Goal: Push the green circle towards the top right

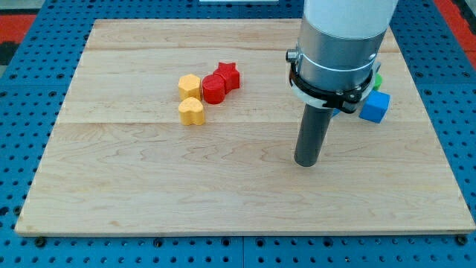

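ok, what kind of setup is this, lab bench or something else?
Probably a lab test rig: a wooden board on a blue perforated base, small coloured blocks like the blue cube, and my tip just left of and below it.

A lab bench: wooden board point(245, 186) on blue perforated table point(22, 112), robot arm point(342, 45) above

Left of my tip point(306, 161) your worktop point(149, 193) lies open; the blue cube point(374, 106) and a green block point(378, 79) crowd its upper right.
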